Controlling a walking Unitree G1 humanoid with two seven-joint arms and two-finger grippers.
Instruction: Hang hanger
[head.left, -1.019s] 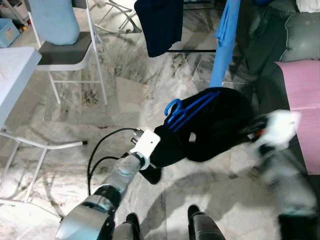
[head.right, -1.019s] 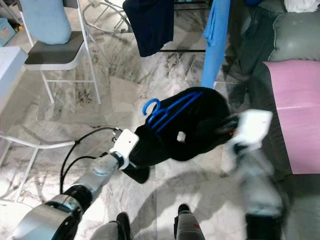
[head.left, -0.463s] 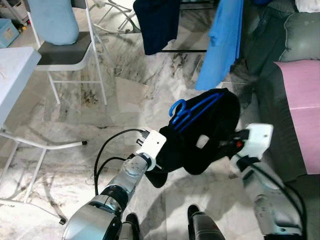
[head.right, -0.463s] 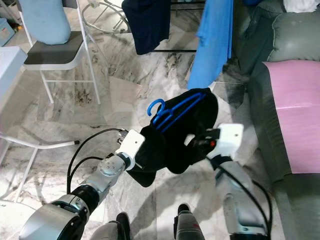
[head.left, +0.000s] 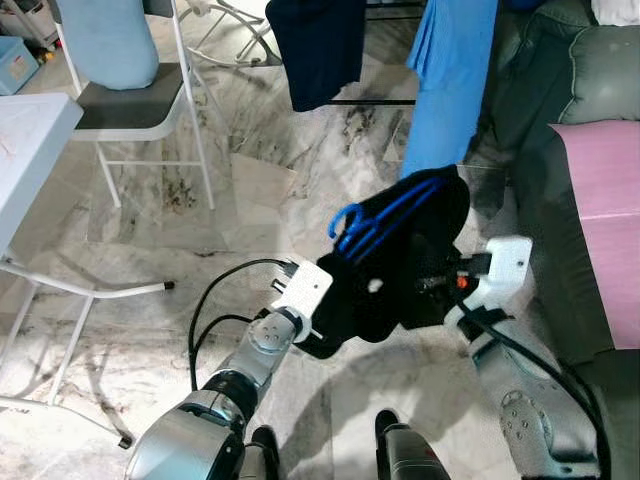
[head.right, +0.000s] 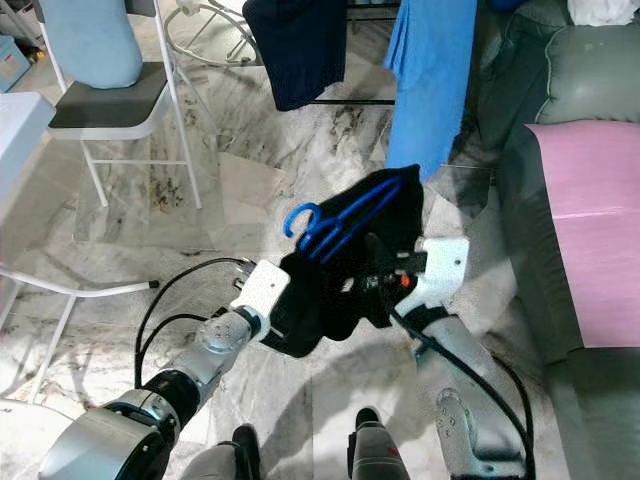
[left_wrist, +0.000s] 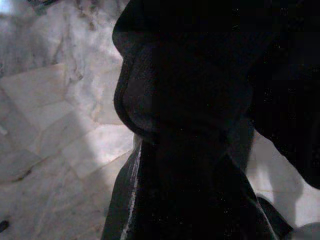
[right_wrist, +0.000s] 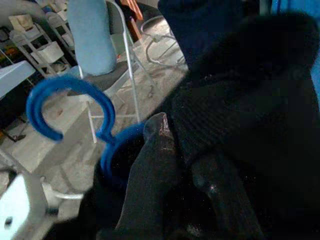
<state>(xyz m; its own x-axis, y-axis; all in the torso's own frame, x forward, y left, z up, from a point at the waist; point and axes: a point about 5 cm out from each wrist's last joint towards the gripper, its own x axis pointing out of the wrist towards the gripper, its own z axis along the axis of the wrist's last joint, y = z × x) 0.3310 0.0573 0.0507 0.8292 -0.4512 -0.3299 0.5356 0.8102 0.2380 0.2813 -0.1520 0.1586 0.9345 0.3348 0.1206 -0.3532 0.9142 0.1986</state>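
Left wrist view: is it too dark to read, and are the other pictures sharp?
Left wrist view: very dark, black garment against pale floor. Right wrist view: brighter, blue hanger hook slightly soft. Eye views: sharp and evenly lit.

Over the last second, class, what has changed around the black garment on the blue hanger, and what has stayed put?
The right gripper has come in from the right and now presses into the black garment, bunching it narrower and a little higher. The left gripper stays buried in the garment's lower left edge. The blue hanger remains on the garment; the white chair is unmoved.
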